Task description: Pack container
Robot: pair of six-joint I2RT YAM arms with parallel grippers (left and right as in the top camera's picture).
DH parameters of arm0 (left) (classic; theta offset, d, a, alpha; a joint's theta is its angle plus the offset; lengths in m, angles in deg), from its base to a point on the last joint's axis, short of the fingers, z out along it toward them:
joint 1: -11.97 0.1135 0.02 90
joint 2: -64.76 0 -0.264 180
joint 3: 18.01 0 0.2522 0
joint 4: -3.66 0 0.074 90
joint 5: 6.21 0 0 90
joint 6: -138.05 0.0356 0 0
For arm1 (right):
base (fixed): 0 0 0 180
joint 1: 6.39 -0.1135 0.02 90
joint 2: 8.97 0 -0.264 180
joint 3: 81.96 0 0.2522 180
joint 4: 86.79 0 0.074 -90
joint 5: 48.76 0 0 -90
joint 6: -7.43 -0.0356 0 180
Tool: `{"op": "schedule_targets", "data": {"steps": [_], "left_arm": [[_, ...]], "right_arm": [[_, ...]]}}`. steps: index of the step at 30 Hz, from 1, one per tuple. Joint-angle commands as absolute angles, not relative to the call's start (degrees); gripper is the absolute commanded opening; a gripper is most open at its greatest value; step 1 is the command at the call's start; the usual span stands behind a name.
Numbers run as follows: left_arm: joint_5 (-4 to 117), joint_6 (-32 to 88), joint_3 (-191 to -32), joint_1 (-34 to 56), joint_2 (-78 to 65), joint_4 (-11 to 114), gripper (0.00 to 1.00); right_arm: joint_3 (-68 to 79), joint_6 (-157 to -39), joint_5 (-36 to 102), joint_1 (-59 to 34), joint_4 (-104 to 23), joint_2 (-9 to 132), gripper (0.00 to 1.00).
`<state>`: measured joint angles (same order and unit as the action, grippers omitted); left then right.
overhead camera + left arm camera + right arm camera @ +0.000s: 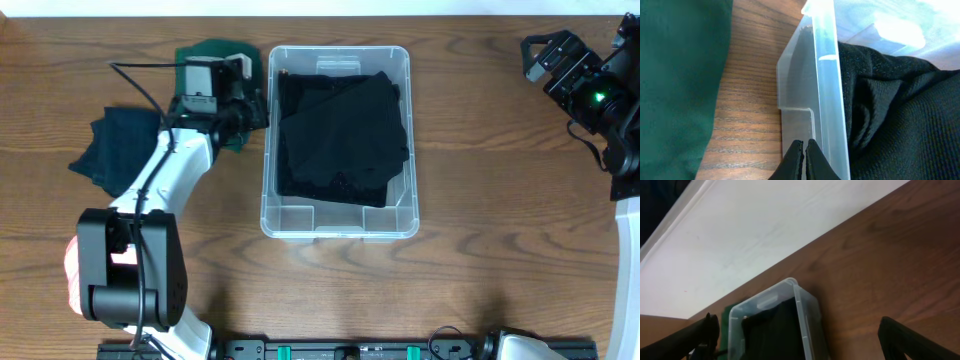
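Observation:
The clear plastic container (340, 222) stands mid-table with a black folded garment (340, 135) inside it. My left gripper (258, 112) is shut and empty, its fingertips (804, 155) just outside the container's left wall (826, 75). A dark green garment (212, 52) lies under and behind the left wrist, seen at the left of the left wrist view (680, 85). A dark blue garment (120, 148) lies further left. My right gripper (545, 52) is open and empty at the far right, far from the container (805, 307).
The wooden table (500, 200) stretches right of the container. The right arm's body (610, 100) sits at the right edge. A white wall or floor (765, 225) lies beyond the table's far edge.

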<state>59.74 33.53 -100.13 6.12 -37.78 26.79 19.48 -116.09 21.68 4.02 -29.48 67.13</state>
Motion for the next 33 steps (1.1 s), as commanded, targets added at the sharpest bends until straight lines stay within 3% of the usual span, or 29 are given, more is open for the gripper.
{"op": "schedule_targets", "data": {"steps": [1,9,19,26,33], "left_arm": [[60.9,31.16,-100.13,4.63,-37.95,27.62,0.06],[65.55,19.71,-100.13,1.33,-37.95,27.81,0.06],[67.02,19.71,-100.13,-2.82,-37.95,27.64,0.06],[74.56,29.28,-100.15,-0.44,-37.65,29.32,0.25],[78.8,42.79,-101.11,4.26,-37.65,27.42,0.34]], "right_arm": [[19.65,-116.4,21.51,4.31,-29.46,66.39,0.99],[19.65,-116.4,21.51,4.31,-29.46,66.39,0.99],[19.65,-116.4,21.51,4.31,-29.46,66.39,0.99],[19.65,-116.4,21.49,4.31,-29.46,66.39,0.99],[19.65,-116.4,21.51,4.31,-29.46,66.39,0.99]]}}
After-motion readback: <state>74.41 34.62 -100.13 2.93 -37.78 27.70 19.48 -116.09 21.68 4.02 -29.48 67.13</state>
